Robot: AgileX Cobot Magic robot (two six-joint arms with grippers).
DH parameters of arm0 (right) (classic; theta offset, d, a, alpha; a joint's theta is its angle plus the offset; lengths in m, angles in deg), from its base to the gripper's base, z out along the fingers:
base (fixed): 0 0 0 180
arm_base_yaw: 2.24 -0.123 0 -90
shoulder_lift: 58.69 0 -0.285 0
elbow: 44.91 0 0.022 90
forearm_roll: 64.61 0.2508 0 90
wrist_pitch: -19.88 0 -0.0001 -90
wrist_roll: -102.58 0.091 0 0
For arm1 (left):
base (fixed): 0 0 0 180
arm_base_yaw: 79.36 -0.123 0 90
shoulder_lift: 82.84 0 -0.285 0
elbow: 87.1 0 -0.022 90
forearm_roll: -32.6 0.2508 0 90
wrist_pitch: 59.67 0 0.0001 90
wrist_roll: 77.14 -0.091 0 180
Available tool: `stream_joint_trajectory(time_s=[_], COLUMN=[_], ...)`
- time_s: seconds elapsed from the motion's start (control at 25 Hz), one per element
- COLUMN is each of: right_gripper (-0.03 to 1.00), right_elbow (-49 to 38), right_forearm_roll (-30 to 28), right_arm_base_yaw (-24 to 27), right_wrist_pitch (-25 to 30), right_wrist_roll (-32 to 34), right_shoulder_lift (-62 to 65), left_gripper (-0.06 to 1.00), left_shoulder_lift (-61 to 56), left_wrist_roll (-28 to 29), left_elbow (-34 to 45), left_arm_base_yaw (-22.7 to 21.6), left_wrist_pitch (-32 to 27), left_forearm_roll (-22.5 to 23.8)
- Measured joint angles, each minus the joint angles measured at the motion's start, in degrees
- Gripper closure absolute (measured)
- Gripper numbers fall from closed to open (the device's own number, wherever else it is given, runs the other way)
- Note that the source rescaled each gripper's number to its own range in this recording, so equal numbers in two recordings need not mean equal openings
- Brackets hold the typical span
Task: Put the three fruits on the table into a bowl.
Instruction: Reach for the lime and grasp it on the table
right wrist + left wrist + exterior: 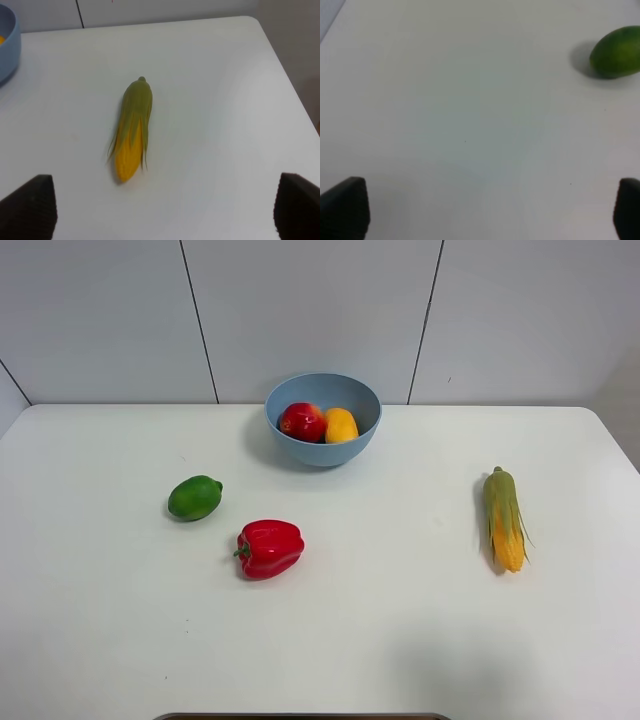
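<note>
A large plain white tabletop with rounded corners stood before grey wall panels. At its far centre, the round light-blue plastic bowl already held the round red apple and the oblong yellow-orange mango. The glossy green lime-like fruit lay on the table to the left, not yet collected. The red bell pepper and green-husked corn cob sat apart, presumably as decoys. The left gripper and right gripper both gaped wide, holding nothing. No writing showed.
</note>
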Motion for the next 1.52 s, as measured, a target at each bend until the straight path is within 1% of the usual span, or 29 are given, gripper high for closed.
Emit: stream_joint_trajectory(time_s=[0.28, 0.36, 0.48, 0.56, 0.68, 0.88, 0.96, 1.04, 1.16, 1.4, 1.52], right_gripper=[0.33, 0.33, 0.33, 0.33, 0.33, 0.33, 0.33, 0.33, 0.33, 0.33, 0.33], right_elbow=[0.0, 0.0, 0.0, 0.0, 0.0, 0.0, 0.0, 0.0, 0.0, 0.0, 0.0], right_forearm_roll=[0.0, 0.0, 0.0, 0.0, 0.0, 0.0, 0.0, 0.0, 0.0, 0.0, 0.0], right_arm_base_yaw=[0.0, 0.0, 0.0, 0.0, 0.0, 0.0, 0.0, 0.0, 0.0, 0.0, 0.0], right_wrist_pitch=[0.0, 0.0, 0.0, 0.0, 0.0, 0.0, 0.0, 0.0, 0.0, 0.0, 0.0], right_wrist_roll=[0.0, 0.0, 0.0, 0.0, 0.0, 0.0, 0.0, 0.0, 0.0, 0.0, 0.0], right_shoulder_lift=[0.0, 0.0, 0.0, 0.0, 0.0, 0.0, 0.0, 0.0, 0.0, 0.0, 0.0], left_gripper=[-0.05, -0.05, -0.05, -0.05, -0.05, -0.05, -0.05, -0.05, -0.05, -0.05, -0.05], left_shoulder_lift=[0.0, 0.6, 5.4, 10.8, 20.1, 38.3, 45.2, 52.3, 61.9, 78.7, 85.7], left_wrist_roll=[0.0, -0.1, -1.0, -3.2, -8.3, -19.0, -22.8, -25.9, -29.1, -32.5, -34.9], left_elbow=[-0.2, -2.0, -6.6, -10.1, -16.6, -27.3, -31.4, -35.0, -40.6, -51.2, -54.2], left_arm_base_yaw=[0.0, 0.0, 0.0, 0.0, 0.0, 0.0, 0.1, 1.4, 5.1, 11.3, 12.7], left_wrist_pitch=[0.0, -0.1, -1.2, -2.4, -3.8, -6.0, -6.2, -6.3, -6.3, -5.3, -4.1], left_forearm_roll=[0.0, -0.1, -0.1, -0.2, -1.3, -4.1, -6.0, -6.8, -6.7, -6.4, -6.8])
